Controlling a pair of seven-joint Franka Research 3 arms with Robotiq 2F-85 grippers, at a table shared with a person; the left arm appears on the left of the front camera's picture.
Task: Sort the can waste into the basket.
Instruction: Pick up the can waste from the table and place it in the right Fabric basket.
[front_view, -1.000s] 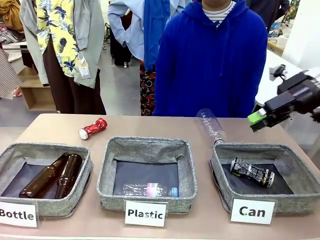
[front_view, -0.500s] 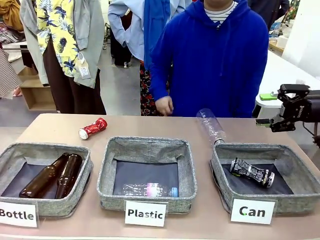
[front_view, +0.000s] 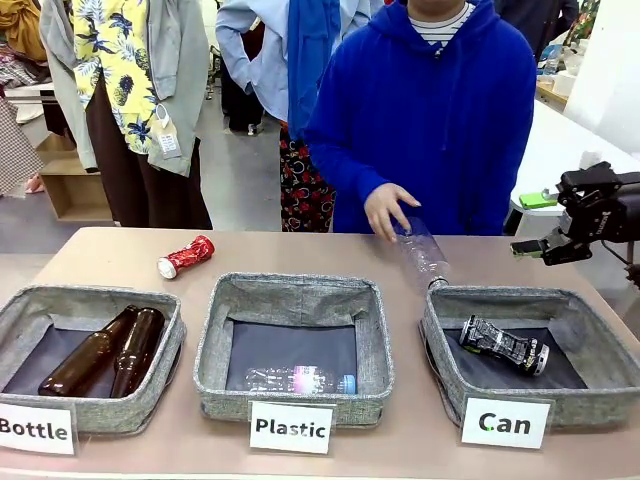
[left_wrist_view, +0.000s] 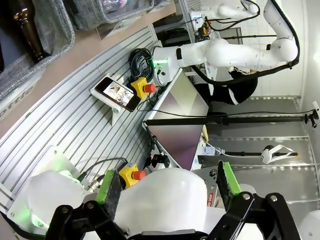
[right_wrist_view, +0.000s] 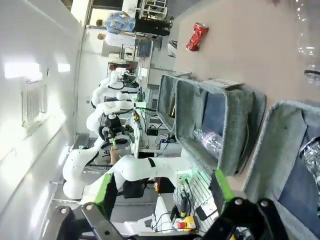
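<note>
A shiny red crushed can (front_view: 186, 256) lies on the bare table at the far left, behind the baskets; in the right wrist view the red can (right_wrist_view: 196, 36) is near the top. The black can with silver markings (front_view: 504, 344) lies inside the grey basket (front_view: 437, 322) labelled "Can", and shows at the right edge as the black can (right_wrist_view: 313, 156) in the basket (right_wrist_view: 280, 131). My right gripper (front_view: 538, 230) hovers open and holds nothing, beyond the table's right end, above and behind that basket. My left gripper (left_wrist_view: 168, 182) is open, holds nothing, and faces the robot's base.
A person's hand (front_view: 387, 210) rests on a clear plastic bottle (front_view: 421, 250) lying behind the Can basket. The middle basket (front_view: 375, 340) labelled "Plastic" holds a clear bottle. The left basket (front_view: 170, 350) labelled "Bottle" holds two brown glass bottles (front_view: 108, 350).
My right gripper has drawn back to the right, away from the table, and turned. The person's hand has come forward onto the clear plastic bottle. The cans have not moved.
</note>
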